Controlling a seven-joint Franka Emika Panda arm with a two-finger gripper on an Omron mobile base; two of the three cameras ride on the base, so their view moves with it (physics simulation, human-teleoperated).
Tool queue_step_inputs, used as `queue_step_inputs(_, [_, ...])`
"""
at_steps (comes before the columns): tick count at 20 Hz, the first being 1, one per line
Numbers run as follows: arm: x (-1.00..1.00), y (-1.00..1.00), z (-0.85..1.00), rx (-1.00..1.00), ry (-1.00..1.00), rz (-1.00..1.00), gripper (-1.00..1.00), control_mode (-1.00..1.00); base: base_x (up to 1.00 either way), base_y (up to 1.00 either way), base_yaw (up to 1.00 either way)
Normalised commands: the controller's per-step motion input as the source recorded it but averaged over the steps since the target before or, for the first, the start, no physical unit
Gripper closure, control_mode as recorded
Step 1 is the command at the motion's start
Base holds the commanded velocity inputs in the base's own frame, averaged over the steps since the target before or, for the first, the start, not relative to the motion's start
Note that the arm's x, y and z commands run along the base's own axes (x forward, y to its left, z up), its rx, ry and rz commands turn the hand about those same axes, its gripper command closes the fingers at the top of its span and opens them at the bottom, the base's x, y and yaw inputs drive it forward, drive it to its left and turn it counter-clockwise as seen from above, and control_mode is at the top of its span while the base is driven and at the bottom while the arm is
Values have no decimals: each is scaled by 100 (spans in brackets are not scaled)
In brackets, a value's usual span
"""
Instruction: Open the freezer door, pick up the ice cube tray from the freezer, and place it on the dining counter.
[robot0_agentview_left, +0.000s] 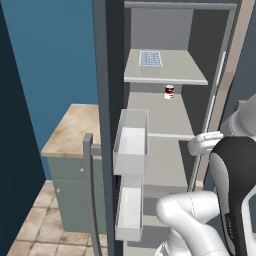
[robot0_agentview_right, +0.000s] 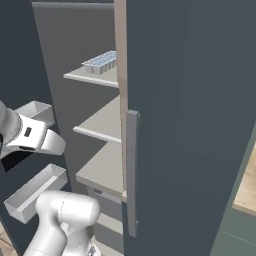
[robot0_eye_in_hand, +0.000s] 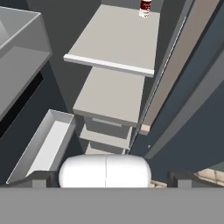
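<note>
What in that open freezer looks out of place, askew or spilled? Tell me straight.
Nothing stands out. The ice cube tray lies flat on the upper shelf, the small can stands upright on the shelf below, and the door bins hang level on the open freezer door. No spill or damage shows.

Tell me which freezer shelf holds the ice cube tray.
The top shelf: the ice cube tray lies flat there. The shelf below carries just a small red-and-white can.
</note>
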Motion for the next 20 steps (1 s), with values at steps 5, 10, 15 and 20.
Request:
queue_step_inputs(5, [0, 0, 0, 0, 0, 0, -100, 100, 0, 0, 0])
queue_step_inputs(10, [0, 0, 0, 0, 0, 0, -100, -100, 0, 0, 0])
queue_step_inputs(15, [0, 0, 5, 3, 0, -1, -100, -100, 0, 0, 0])
queue_step_inputs(20, [1, 0, 24, 11, 0, -12, -100, -100, 0, 0, 0])
